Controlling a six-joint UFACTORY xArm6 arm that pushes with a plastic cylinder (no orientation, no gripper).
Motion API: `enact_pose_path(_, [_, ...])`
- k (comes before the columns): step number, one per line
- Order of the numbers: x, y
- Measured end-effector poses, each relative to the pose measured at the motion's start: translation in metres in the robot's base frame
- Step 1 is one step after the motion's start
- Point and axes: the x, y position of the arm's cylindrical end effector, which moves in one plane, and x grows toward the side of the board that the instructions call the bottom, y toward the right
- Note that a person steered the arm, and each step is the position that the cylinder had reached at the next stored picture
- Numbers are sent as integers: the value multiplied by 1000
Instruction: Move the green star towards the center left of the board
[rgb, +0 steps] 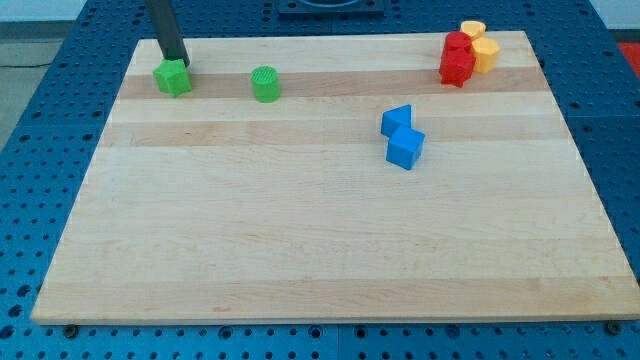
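Wooden board (330, 240) is lying on a blue pegboard; I'm resting my tip (178, 61), a bare rod without jaws, against the green star (172, 77), just above it. Right of my tip, the green cylinder (265, 84) is sitting near, blue blocks (403, 136) farther

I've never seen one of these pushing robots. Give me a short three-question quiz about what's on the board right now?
1. True or false: my tip is right at the top edge of the green star.
2. Which blocks lie nearest the board's centre? A) red B) blue C) yellow
3. Fill in: the green cylinder lies to the view's ____ of the green star.

Key: 1 true; 2 B, the two blue blocks; 3 right.
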Motion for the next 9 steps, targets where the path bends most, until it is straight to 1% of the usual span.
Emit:
enact_pose_path(2, [34, -2])
enact_pose_path(5, [103, -2])
enact_pose_path(6, [117, -2])
enact_pose_path(7, [118, -1])
enact_pose_path(8, [117, 29])
enact_pose_path(9, [117, 81])
